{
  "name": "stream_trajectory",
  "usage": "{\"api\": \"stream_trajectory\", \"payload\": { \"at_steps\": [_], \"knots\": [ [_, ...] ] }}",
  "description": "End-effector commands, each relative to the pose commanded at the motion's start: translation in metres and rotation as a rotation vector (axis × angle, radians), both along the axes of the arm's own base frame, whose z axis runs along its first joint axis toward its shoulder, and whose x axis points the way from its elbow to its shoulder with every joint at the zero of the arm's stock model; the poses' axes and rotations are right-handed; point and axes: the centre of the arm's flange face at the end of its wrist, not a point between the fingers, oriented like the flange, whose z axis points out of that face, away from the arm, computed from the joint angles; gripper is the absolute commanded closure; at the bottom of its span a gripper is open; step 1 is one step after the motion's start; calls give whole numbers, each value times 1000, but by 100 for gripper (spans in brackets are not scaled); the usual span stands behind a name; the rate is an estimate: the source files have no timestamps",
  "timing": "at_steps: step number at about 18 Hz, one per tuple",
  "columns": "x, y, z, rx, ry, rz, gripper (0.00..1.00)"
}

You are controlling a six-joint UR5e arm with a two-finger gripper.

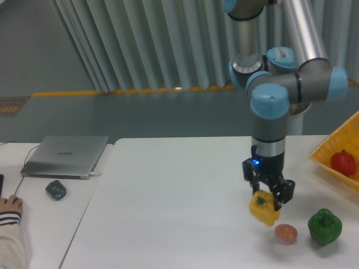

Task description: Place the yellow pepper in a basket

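The yellow pepper (264,208) is glossy and blocky and hangs tilted between my gripper's fingers, well above the white table. My gripper (268,196) points straight down and is shut on the yellow pepper's top. The yellow-orange basket (332,144) shows only in part at the right edge, to the right of the gripper and farther back. A red pepper (343,163) lies inside it.
A green bell pepper (325,227) sits on the table at the front right. A small orange-pink round object (286,233) lies just below and right of the held pepper. A closed laptop (66,155), a dark mouse (55,190) and a person's hand (9,206) are at the left.
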Motion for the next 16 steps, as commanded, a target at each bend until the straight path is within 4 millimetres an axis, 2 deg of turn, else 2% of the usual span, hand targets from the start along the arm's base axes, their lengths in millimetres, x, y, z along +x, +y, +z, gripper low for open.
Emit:
{"api": "stream_trajectory", "payload": {
  "at_steps": [5,9,10,12,16],
  "knots": [
    [-13,-37,8,-73,-21,-72,52],
    [-46,-84,18,-109,-52,-266,52],
    [-48,-88,20,-112,-52,-300,52],
    [-63,-111,22,-139,-67,-400,52],
    [-82,-132,24,-148,-70,-482,52]
  ]
}}
